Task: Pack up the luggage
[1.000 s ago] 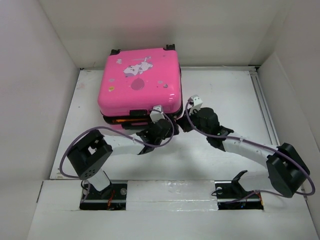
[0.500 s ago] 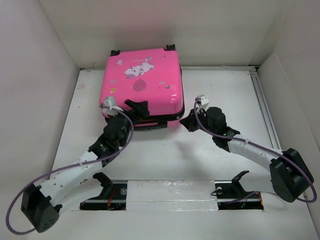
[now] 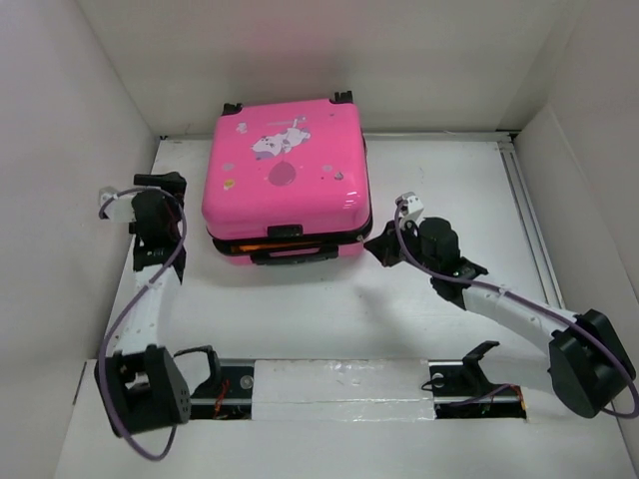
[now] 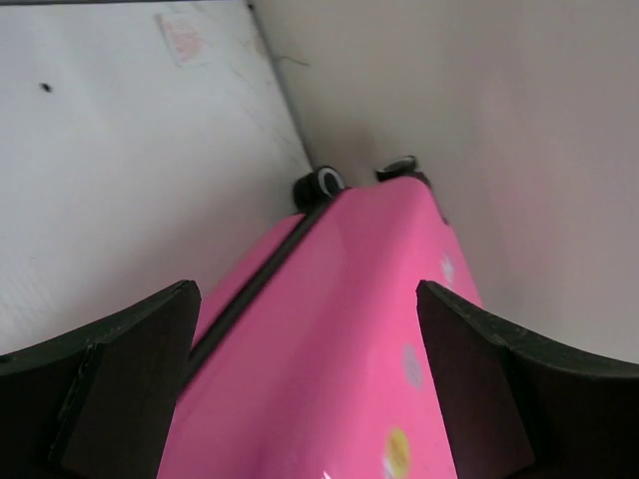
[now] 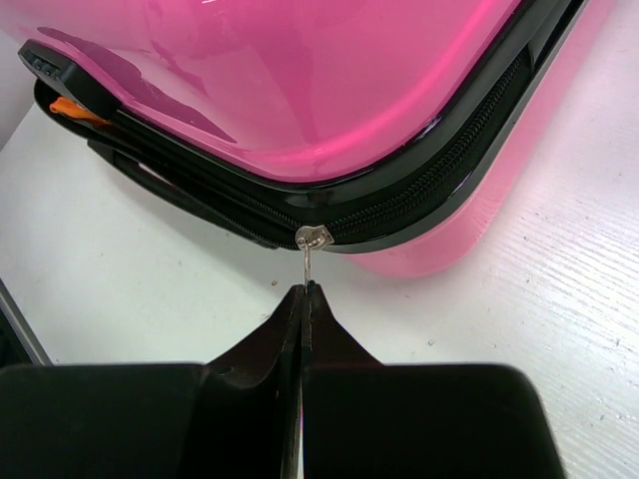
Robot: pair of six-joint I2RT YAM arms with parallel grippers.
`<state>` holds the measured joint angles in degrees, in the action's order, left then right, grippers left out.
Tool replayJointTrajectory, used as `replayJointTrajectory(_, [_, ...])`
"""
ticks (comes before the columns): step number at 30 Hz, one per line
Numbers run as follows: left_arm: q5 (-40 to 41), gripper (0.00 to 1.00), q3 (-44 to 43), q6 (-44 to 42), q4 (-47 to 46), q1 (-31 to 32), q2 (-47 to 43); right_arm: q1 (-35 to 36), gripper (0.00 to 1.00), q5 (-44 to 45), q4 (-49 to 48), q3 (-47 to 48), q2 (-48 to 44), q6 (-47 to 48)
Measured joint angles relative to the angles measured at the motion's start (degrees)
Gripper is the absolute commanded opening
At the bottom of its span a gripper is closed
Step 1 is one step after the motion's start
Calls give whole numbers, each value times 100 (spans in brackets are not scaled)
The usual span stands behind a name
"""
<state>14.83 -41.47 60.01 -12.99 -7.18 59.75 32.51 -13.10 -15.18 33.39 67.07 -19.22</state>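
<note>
The hot-pink luggage (image 3: 285, 180) lies flat and closed at the back middle of the table, its handle toward me. My right gripper (image 3: 376, 244) is at its near right corner, shut on the silver zipper pull (image 5: 312, 242) on the black zipper trim (image 5: 419, 205). My left gripper (image 3: 160, 182) is open and empty, beside the luggage's left side and apart from it. In the left wrist view the pink shell (image 4: 339, 339) fills the gap between the fingers, with a wheel (image 4: 319, 184) beyond.
White walls close in the table (image 3: 439, 180) on the left, back and right. A metal rail (image 3: 529, 220) runs along the right side. An orange tag (image 5: 68, 108) shows near the luggage handle (image 3: 290, 253).
My left arm has swung from the luggage's near right corner out to the left wall side. The luggage lid has stayed closed. My right gripper has shifted slightly right along the zipper.
</note>
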Motion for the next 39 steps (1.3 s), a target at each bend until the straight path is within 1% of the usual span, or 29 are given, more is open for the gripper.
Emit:
replayJointTrajectory(2, [-455,86,-122,28,11,-435,463,0,0,2,9,-50,-74,2])
replayJointTrajectory(5, [-1056,88,-518,-20,214,-625,1244,0,0,2,76,-107,-227,9])
replayJointTrajectory(8, [-1646,88,-754,-66,76,-557,1858,7,0,0,195,-153,-409,22])
replayJointTrajectory(9, [-1878,90,-754,-66,11,-490,1976,20,0,2,247,-153,-452,22])
replayJointTrajectory(10, [-1961,92,-748,-66,-4,-389,2074,44,0,7,280,-153,-483,24])
replayJointTrajectory(12, [-1799,92,-605,33,-369,-118,2131,173,0,122,339,-155,-514,28])
replayJointTrajectory(16, [-1530,92,-15,151,-1287,361,1814,588,0,389,428,-166,-501,-55])
replayJointTrajectory(18, [-1456,92,407,286,-1735,723,1574,861,0,608,352,-166,-422,-140])
replayJointTrajectory(21, [-1482,92,807,584,-2197,1377,1390,1246,0,791,94,-166,-188,-306])
replayJointTrajectory(24, [-1349,90,1014,660,-2409,1952,1285,1687,0,909,-131,-114,160,-466])
replayJointTrajectory(27, [-1241,90,1134,678,-2439,2280,1132,2068,0,1023,-210,105,586,-542])
replayJointTrajectory(29, [-1217,90,1226,680,-2409,2356,992,2236,0,1132,-214,273,848,-570])
replayJointTrajectory(32, [-1200,90,1349,673,-2260,2452,723,2564,0,994,-308,490,1108,-632])
replayJointTrajectory(35, [-1244,90,1423,621,-2057,2597,466,2868,0,892,-332,496,1123,-651])
replayJointTrajectory(39, [-1325,90,1425,428,-1685,2712,186,2841,0,1054,-267,136,750,-673])
